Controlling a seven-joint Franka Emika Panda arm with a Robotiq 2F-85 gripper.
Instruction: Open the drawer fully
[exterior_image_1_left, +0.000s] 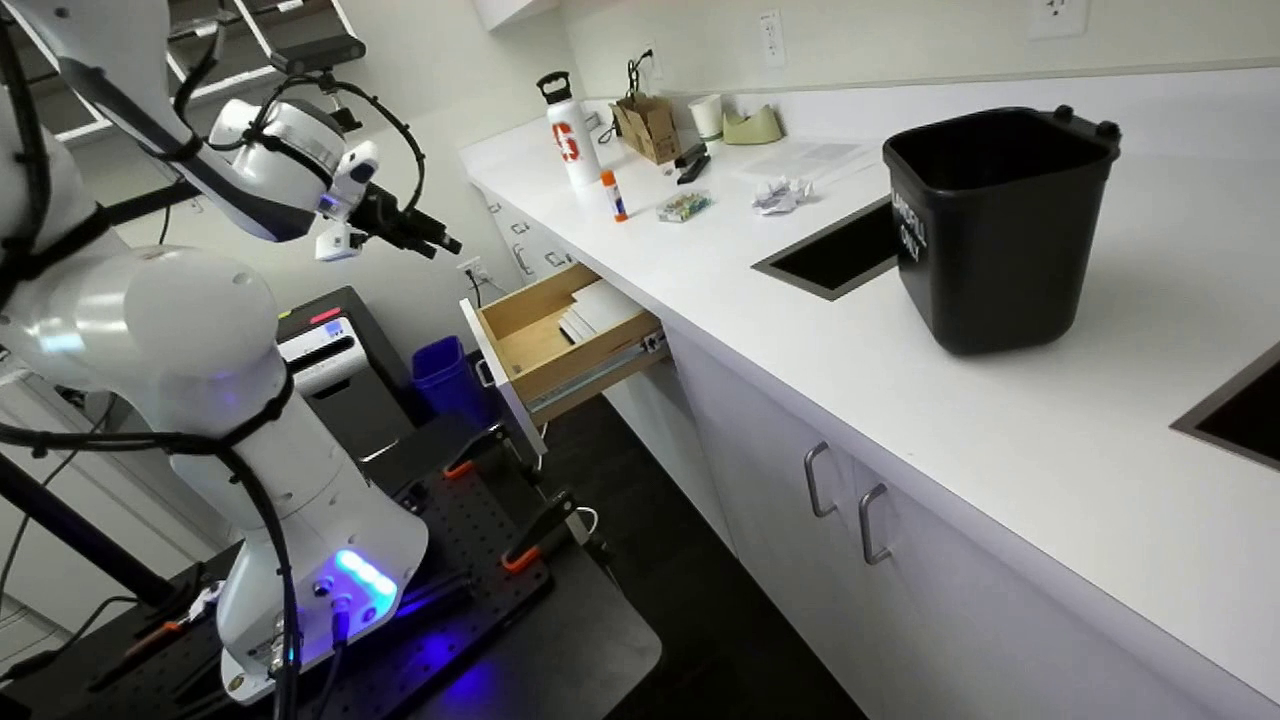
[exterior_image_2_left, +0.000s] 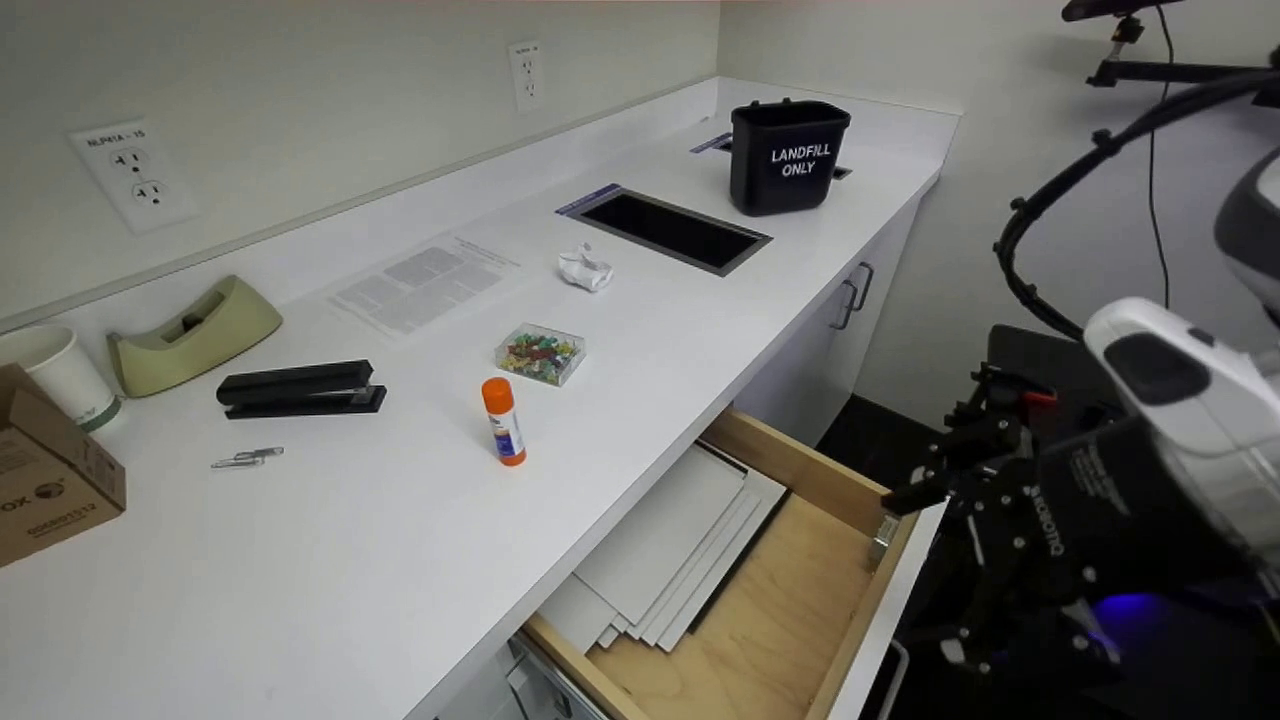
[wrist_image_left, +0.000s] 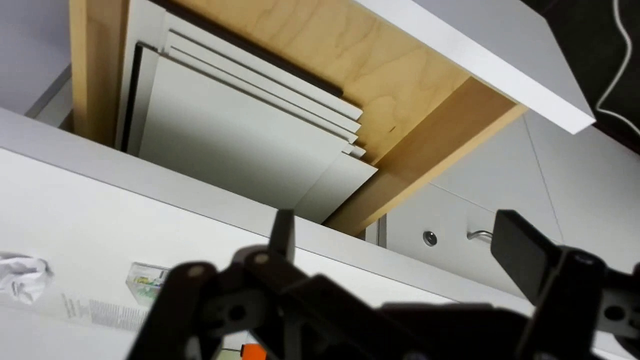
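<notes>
In both exterior views the drawer (exterior_image_2_left: 800, 580) stood drawn out from beneath the edge of the worktop (exterior_image_2_left: 330, 570), its tan wooden box (exterior_image_1_left: 530, 345) borne by a metal side rail (exterior_image_1_left: 590, 379) — the support that let it overhang without tipping. The end effector (wrist_image_left: 395, 220) hung higher and apart from it, its fingers (wrist_image_left: 522, 255) spread wide with nothing between them; the gap presumably served to admit or release the bar handle (exterior_image_2_left: 900, 672), which stood free on the white front (wrist_image_left: 505, 40). Pale flat sheets (exterior_image_2_left: 670, 530) lay stacked toward the rear of the box, probably because so shallow a space suited flat stock. Extension appeared large, but the task was judged far from complete — though whether the rail had met its stop could not be told.
</notes>
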